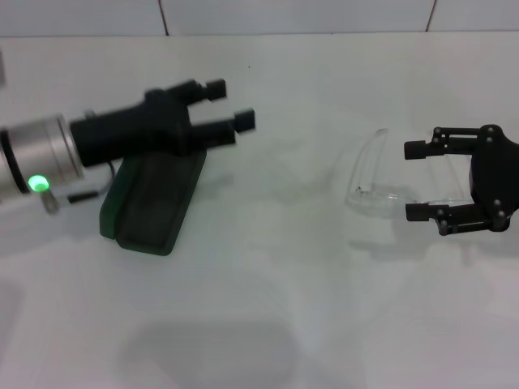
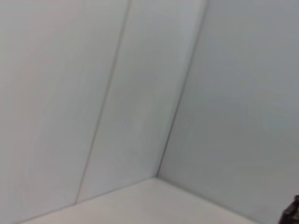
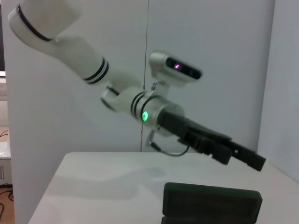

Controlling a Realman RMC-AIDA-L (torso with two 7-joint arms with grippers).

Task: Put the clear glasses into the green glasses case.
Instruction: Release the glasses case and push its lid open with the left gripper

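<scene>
Resting on the white table point(image 1: 268, 308) at the right of the head frame, the clear glasses point(image 1: 379, 185) lie with their curved front toward the frame's bottom edge and their thin arms running back toward the top. The right gripper point(image 1: 415, 181) sits at the right edge above the table, its two black fingers point(image 1: 422, 149) spread apart, one above and one below the glasses' front in the picture. Whether either fingertip touches the plastic cannot be told.

At the left of the head frame the green glasses case point(image 1: 154, 207) lies open on the table, well apart from the glasses, its dark lining facing up. The left gripper point(image 1: 229, 105) hangs above the case's upper end, pointing toward the frame's centre, its two fingers point(image 1: 242, 121) parted with nothing between them. A green light point(image 1: 36, 183) glows on the silver wrist at the far left edge.

The right wrist view shows the case point(image 3: 211, 204) at the bottom centre and the left gripper point(image 3: 245, 157) over it, slanting down to the right. The left wrist view shows only pale walls meeting at a corner.
</scene>
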